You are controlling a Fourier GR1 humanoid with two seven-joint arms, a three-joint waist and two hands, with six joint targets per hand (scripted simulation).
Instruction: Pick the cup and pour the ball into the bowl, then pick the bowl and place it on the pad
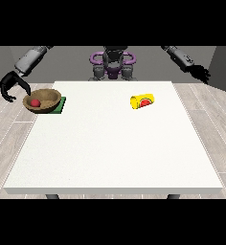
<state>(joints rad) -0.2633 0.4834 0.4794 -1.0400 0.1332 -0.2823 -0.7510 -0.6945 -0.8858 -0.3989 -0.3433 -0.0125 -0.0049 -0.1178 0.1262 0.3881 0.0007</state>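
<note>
A brown wooden bowl (pixel 43 100) sits at the table's left edge, resting on a green pad (pixel 61 106) that shows only at the bowl's right side. A red ball (pixel 35 102) lies inside the bowl. A yellow cup (pixel 142 101) with a red mark lies on its side at the table's right of centre. The hand at the view's left (pixel 10 86) hangs just left of the bowl, off the table's edge, fingers curled downward and holding nothing. The hand at the view's right (pixel 201 72) is raised beyond the table's far right corner, apart from the cup, with spread fingers.
The white table (pixel 115 153) stretches wide toward the camera. The robot's torso (pixel 113 64) stands behind the far edge. Wooden floor surrounds the table.
</note>
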